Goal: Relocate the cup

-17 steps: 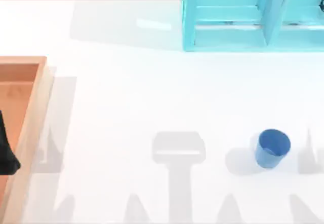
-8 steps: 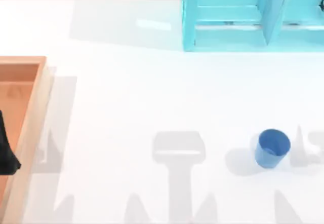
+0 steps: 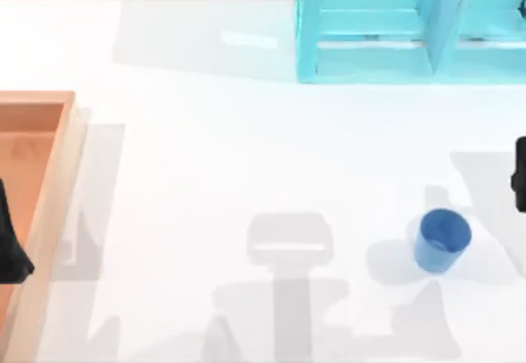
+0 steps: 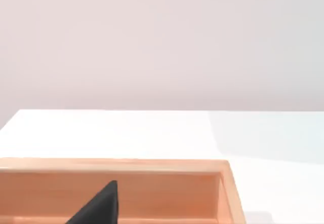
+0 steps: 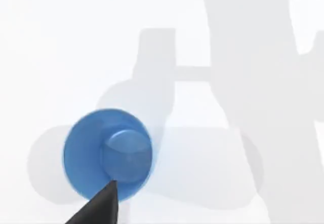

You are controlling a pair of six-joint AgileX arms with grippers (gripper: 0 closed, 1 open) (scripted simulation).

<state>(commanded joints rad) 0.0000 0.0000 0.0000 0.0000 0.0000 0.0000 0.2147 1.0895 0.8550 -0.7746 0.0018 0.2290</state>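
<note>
Since a second ago the right tool (image 3: 519, 174) has come in at the top view's right edge; cup (image 3: 442, 240) unmoved, upright on white desk (image 3: 246, 158), right-front. Light-blue shelf (image 3: 370, 34) far back, wooden tray (image 3: 49, 215) left with left tool (image 3: 10, 244) over it. Left wrist: tray wall (image 4: 152, 193). Right wrist: cup (image 5: 107, 154) below. Can't tell either tool's state.

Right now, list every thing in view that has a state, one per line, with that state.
Small blue cylindrical cup: upright on the white table, mouth open upward, nothing inside, ungripped.
Light-blue shelf unit: standing at the table's far edge, compartments open-fronted.
Wooden tray: flat at the table's left side.
Right arm: at the table's right side, apart from the cup.
</note>
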